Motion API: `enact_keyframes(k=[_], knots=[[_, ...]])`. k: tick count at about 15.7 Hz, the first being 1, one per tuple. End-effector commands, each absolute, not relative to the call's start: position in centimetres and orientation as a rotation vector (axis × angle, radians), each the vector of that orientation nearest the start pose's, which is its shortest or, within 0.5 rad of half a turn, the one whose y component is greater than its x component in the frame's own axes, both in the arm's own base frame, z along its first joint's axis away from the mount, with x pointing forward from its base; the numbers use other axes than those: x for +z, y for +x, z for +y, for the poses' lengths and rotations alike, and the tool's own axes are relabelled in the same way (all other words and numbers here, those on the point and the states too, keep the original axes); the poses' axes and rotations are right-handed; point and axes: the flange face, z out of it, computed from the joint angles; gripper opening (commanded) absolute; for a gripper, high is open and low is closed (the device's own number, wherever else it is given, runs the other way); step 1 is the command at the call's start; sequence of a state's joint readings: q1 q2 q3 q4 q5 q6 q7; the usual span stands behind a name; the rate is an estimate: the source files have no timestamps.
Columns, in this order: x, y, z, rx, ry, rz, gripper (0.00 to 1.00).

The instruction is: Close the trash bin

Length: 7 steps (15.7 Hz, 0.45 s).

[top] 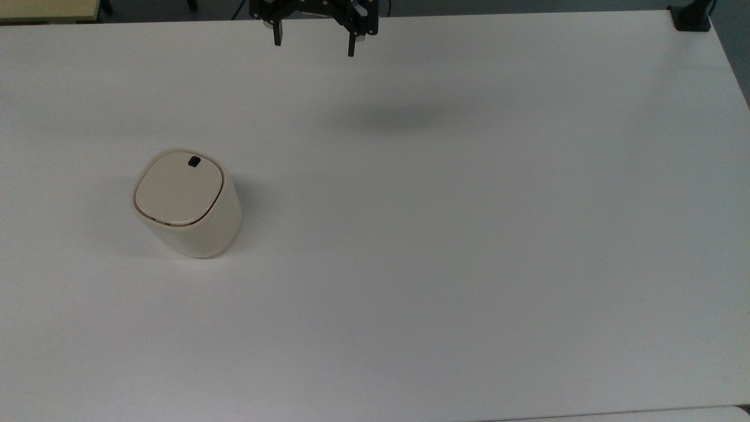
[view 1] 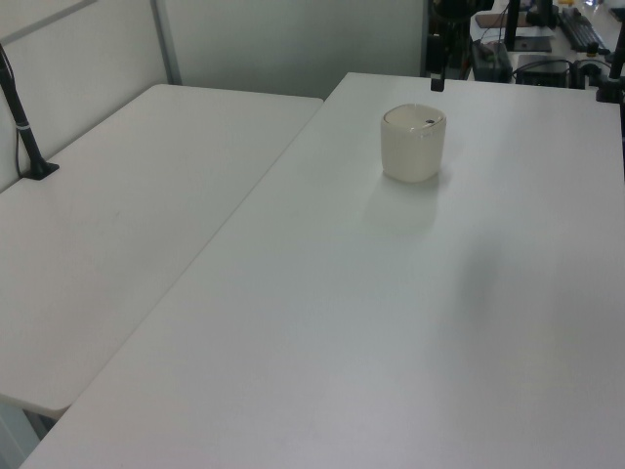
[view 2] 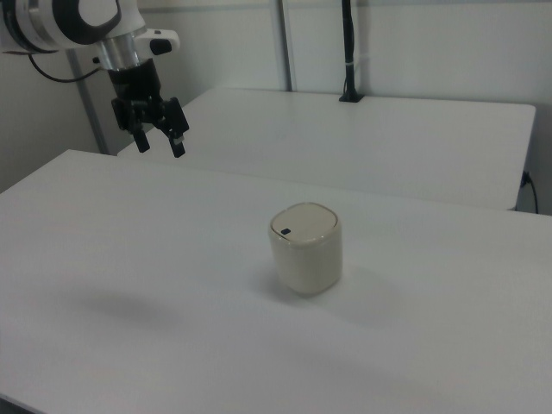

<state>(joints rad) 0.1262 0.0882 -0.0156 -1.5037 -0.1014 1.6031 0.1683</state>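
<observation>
The trash bin (top: 186,204) is a small cream-beige container standing on the white table (top: 469,234), in the top view's left half. Its flat lid lies down flush on the body, with a small black latch (top: 193,162) near the far rim. The bin also shows in the left view (view 1: 413,145) and the right view (view 2: 306,248). My gripper (top: 314,46) hangs high at the top view's upper edge, well away from the bin, open with nothing between its fingers. In the right view the gripper (view 2: 161,143) is raised above the table's far left.
A second white table (view 1: 127,225) adjoins on the left view's left. A black clamp post (top: 691,16) sits at the top view's far right corner. Another post (view 2: 348,52) stands on the neighbouring table in the right view.
</observation>
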Motion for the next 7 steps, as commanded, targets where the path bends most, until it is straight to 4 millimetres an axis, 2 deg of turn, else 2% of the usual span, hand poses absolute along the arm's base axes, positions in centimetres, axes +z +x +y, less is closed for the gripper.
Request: enact_keyframes(k=[1,7], knots=[[61.53,56.37,6.59,-0.014,-3.228,0.008,1.0],[62.29,55.98,6.9,-0.032,-3.207,0.004,1.0]])
